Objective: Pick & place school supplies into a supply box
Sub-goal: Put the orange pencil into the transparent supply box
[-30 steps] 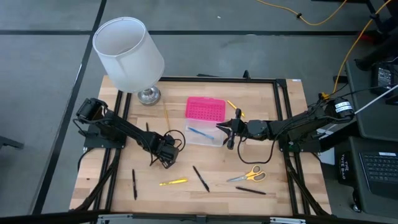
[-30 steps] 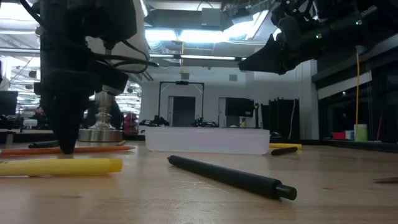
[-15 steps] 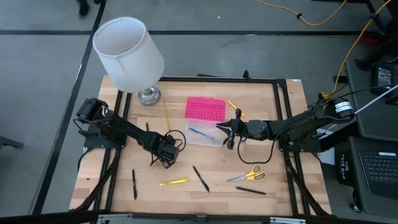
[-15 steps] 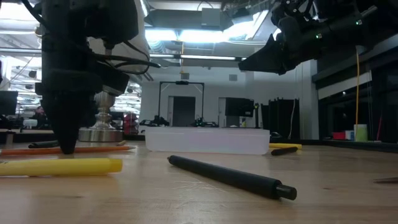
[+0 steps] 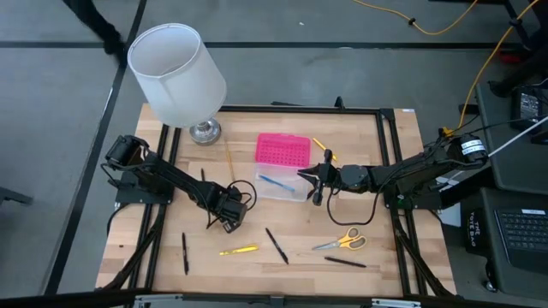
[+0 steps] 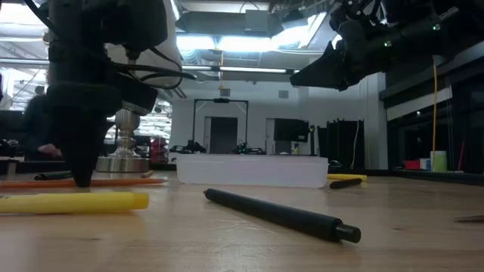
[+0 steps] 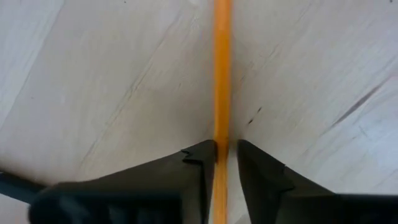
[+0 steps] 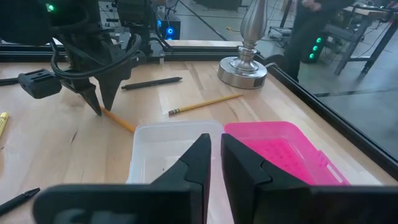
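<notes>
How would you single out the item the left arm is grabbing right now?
Start at the white lampshade in the table's far left corner, then follow the left arm to its gripper near the table's middle. Between its fingers lies a slim orange pencil, the only orange stick there; the nearby pens are black or yellow.

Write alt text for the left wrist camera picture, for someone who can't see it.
The left arm's two dark pincer fingers close in on either side of an orange pencil lying on the pale wooden table. The pencil runs straight away from the pincer, and one black pen end shows beside the fingers.
</notes>
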`<state>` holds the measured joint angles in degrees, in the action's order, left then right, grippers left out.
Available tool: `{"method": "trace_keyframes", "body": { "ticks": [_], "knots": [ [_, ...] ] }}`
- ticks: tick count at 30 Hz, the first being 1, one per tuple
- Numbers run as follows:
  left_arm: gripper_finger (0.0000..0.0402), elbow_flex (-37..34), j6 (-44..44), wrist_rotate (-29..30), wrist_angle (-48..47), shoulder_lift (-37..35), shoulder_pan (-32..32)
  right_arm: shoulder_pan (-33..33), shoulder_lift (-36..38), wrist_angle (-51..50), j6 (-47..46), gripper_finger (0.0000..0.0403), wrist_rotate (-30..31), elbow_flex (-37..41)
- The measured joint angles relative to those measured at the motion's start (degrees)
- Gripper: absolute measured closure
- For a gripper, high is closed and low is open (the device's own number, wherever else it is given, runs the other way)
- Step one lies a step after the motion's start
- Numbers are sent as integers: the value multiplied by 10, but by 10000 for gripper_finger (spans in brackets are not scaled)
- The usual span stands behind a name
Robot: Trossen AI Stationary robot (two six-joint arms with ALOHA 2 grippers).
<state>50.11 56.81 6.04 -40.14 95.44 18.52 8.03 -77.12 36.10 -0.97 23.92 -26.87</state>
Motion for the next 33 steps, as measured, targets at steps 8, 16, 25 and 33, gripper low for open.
{"method": "trace_keyframes", "body": {
  "ticks": [8, 16, 25, 33],
  "knots": [
    [378, 0, -6, 3, -3, 0, 0, 0, 0, 0, 0, 359, 0, 0],
    [383, -1, -13, -8, -3, 0, -1, 0, 0, 0, 0, 359, 0, 0],
    [383, -3, -41, -15, -14, -50, 1, 0, 0, 0, 0, 359, 0, 0],
    [384, -3, -122, -17, -27, -133, 6, 0, 0, -4, 0, 359, 0, 0]
  ]
}}
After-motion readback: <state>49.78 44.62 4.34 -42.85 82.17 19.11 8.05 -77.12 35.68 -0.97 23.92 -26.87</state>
